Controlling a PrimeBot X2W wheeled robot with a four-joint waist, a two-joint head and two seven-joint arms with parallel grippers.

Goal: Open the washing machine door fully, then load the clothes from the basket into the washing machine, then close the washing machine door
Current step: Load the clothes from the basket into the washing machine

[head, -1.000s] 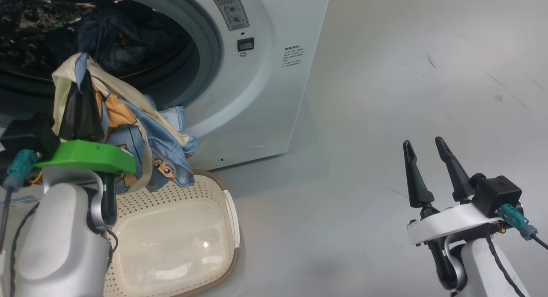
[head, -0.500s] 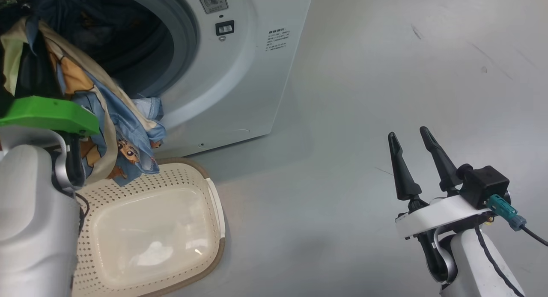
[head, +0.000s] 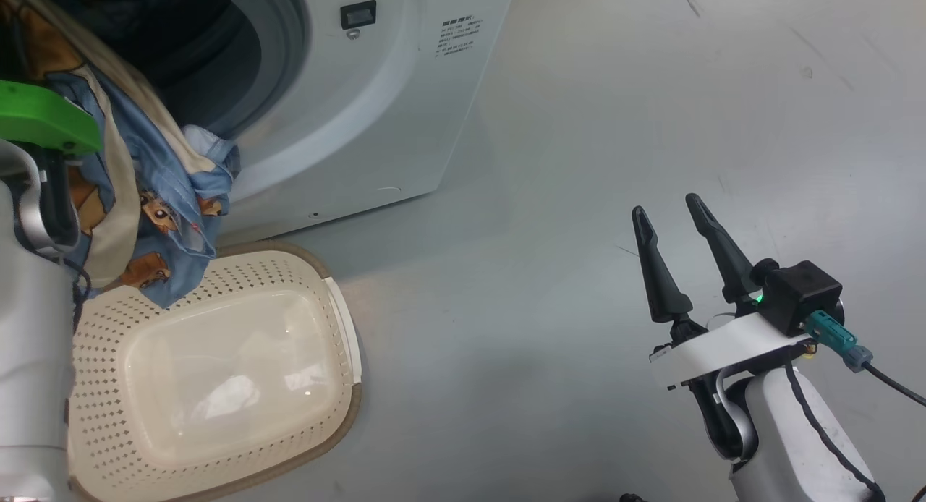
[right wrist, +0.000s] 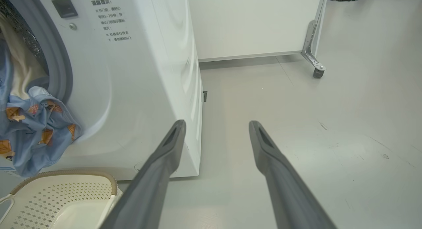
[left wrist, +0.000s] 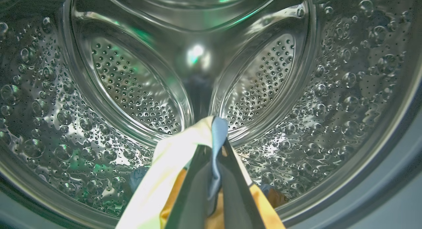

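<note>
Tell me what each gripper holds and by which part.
The left gripper pinches the clothes by a bunched upper fold; the right gripper, jaws apart, holds nothing.

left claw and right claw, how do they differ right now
The left claw is shut on the clothes; the right claw is open and holds nothing. The left claw points into the washing machine drum; the right claw hangs over the floor beside it. Both have two long dark fingers.
</note>
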